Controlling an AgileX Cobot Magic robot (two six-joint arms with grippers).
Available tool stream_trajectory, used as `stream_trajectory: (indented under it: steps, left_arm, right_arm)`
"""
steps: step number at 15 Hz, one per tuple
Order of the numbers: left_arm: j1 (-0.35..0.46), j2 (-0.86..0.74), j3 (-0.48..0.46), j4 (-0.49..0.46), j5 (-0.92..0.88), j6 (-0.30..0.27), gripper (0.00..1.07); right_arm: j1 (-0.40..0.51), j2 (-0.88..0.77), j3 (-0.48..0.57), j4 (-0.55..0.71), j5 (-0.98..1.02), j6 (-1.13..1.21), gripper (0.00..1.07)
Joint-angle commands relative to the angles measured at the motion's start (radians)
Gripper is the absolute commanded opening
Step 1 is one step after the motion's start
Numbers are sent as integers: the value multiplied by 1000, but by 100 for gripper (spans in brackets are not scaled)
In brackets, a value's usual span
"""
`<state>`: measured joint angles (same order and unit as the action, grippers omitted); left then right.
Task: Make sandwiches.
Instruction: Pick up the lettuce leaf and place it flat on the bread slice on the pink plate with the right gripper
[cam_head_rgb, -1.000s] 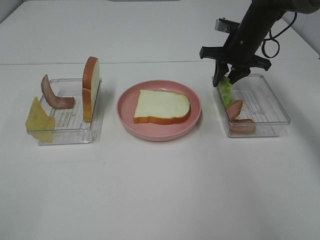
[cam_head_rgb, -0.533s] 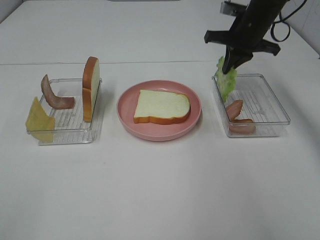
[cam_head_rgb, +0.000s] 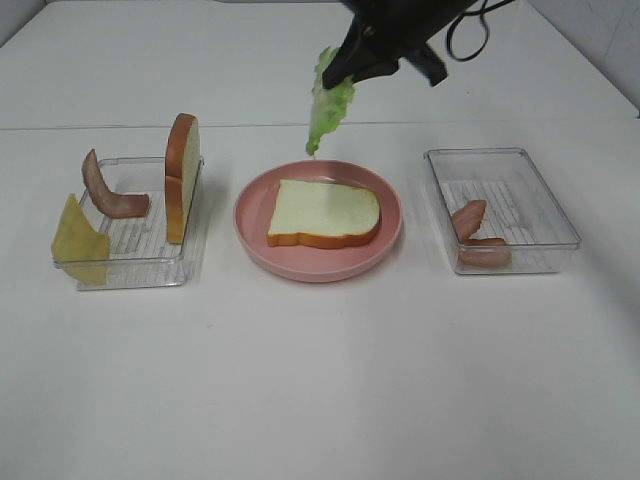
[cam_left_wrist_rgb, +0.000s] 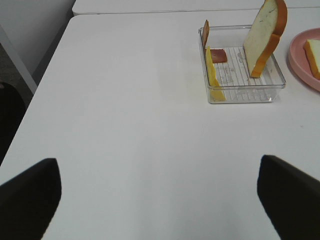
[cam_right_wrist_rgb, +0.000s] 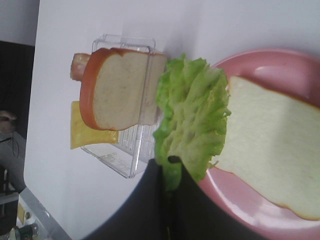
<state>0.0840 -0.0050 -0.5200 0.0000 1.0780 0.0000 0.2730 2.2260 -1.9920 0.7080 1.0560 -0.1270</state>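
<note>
Exterior high view: right fingers (cam_head_rgb: 352, 66) pinch a ruffled green lettuce leaf (cam_head_rgb: 328, 105) dangling over the far rim of the round pink plate (cam_head_rgb: 250, 225). Lower it centred onto the flat white bread slice with orange-tan crust (cam_head_rgb: 325, 212) before releasing. Left fingers (cam_left_wrist_rgb: 30, 195) gape, empty.

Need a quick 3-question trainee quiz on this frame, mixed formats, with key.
1. True or false: the right gripper is shut on the lettuce leaf.
2. What lies flat on the pink plate? A) a bread slice B) the lettuce leaf C) nothing
3. Fill in: the left gripper, holding nothing, is ____ (open or shut).

Key: 1 true; 2 A; 3 open.
</note>
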Motion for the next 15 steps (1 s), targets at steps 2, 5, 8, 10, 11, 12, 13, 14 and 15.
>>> stream_trajectory:
  steps: [2,5,8,10,11,12,13,14,15]
  left_arm:
    - [-3,-17,3,-6,-2,0,100]
    - [-3,-17,3,-6,-2,0,100]
    - [-3,-17,3,-6,-2,0,100]
    - [-3,-17,3,-6,-2,0,100]
    - [-3,-17,3,-6,-2,0,100]
    - [-3,-17,3,-6,-2,0,100]
    - [-3,-17,3,-6,-2,0,100]
    - [-3,-17,3,-6,-2,0,100]
    - [-3,-17,3,-6,-2,0,100]
  right_arm:
    - [59,91,-3,84,-45,-48,0]
    - [74,170,-3,93,-59,-50,0]
    - [72,177,-3,-44,-81,-17,0]
    - [72,177,-3,-167,-81,36,0]
    - [72,177,-3,-202,-81,54,0]
    - [72,176,-3,-289,-72,88,0]
    - [72,176,-3,-302,-63,99,0]
    - [72,176,-3,-302,-59,103,0]
    - [72,176,-3,-297,-53,105,0]
